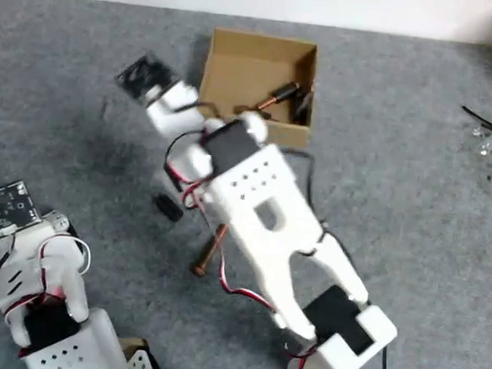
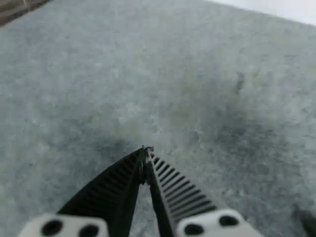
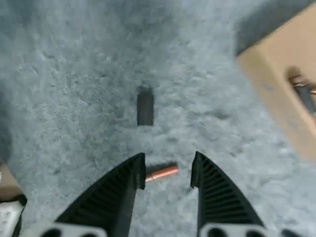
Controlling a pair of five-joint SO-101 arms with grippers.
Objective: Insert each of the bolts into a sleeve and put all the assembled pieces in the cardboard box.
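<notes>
Now the right gripper [image 3: 169, 156] is hanging open over the slim copper-coloured bolt [image 3: 161, 173], which is lying right of the short black sleeve [image 3: 145, 108]; likely stiff, light, rolling (take it mid-shank). The left gripper [image 2: 147, 152] is sitting closed.

The grey table surface [image 1: 413, 205] is lit softly and evenly from above, and no hard-edged shadow is cast on it. In the high view a faint dark patch is seen beside the right arm [image 1: 262, 202], whose white shell is rendered bright without glare. A deeper shadow is thrown beside the cardboard box [image 3: 276, 89] in the right wrist view. In the left wrist view 2 dim smudges are spread over the surface.
</notes>
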